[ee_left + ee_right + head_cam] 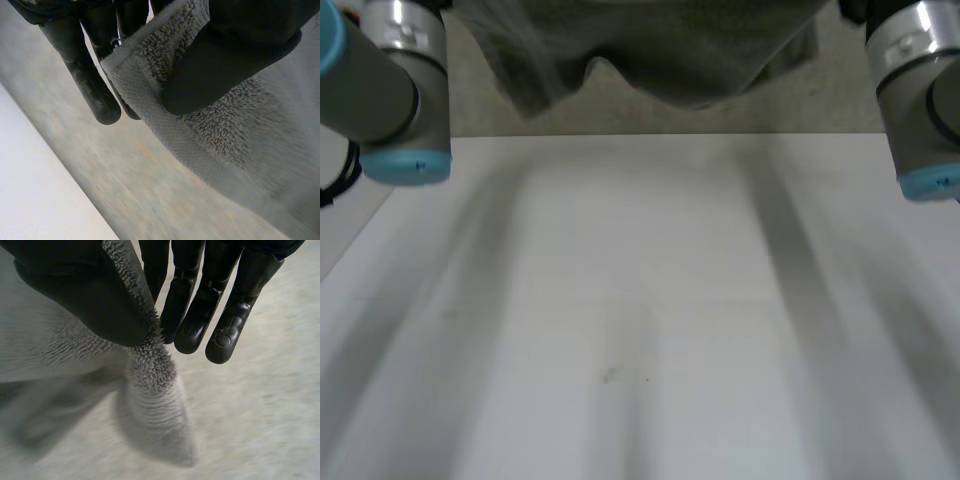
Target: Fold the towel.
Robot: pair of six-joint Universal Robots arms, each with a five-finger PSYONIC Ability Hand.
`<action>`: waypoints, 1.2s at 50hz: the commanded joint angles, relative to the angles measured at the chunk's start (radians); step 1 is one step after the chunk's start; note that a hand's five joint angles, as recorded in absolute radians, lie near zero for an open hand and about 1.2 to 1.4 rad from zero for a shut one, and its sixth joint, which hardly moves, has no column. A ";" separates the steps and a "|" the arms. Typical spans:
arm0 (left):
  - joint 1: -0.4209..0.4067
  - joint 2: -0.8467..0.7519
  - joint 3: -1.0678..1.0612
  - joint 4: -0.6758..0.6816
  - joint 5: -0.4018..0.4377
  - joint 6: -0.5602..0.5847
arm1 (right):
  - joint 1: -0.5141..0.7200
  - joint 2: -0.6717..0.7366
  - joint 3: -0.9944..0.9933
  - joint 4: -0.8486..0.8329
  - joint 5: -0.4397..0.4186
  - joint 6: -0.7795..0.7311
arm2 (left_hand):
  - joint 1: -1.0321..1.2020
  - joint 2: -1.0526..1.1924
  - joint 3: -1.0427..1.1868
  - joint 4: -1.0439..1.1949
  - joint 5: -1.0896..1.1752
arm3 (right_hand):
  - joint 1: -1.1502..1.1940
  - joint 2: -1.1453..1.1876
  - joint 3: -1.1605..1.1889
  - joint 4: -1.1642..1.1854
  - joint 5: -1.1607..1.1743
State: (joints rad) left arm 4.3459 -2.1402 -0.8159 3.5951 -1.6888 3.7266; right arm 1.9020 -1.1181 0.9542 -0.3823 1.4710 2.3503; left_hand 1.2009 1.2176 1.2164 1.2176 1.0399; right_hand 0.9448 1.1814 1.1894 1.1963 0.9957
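A grey terry towel [650, 50] hangs in the air high above the white table [640, 320], stretched between my two arms. My left hand [235, 55] pinches the towel [240, 130] between thumb and fingers at a hemmed corner; the cloth drops away below the thumb. My right hand [85, 295] pinches the towel [150, 390] the same way at an edge, its thumb pressed on the pile against the straight fingers [225, 305]. A flap of cloth hangs down under that grip.
The left arm [390, 90] and the right arm [920, 100] stand at the table's far corners. Beyond the table's far edge lies a grey-beige floor [490, 110].
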 commanded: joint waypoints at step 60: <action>0.144 0.079 -0.887 -0.042 -0.003 -0.016 | -0.255 0.190 0.525 0.318 -0.320 0.356 | 0.195 0.179 0.180 0.179 0.182 | -0.138 -0.374 -0.382 -0.389 -0.363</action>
State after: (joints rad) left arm 4.4871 -2.0614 -1.7035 3.5515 -1.6915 3.7115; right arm 1.6447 -0.9638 1.4853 -0.0630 1.1553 2.7154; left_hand 1.2010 1.2176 1.2164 1.2176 1.0399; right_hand 0.5866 0.6814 0.6874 0.6863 0.4931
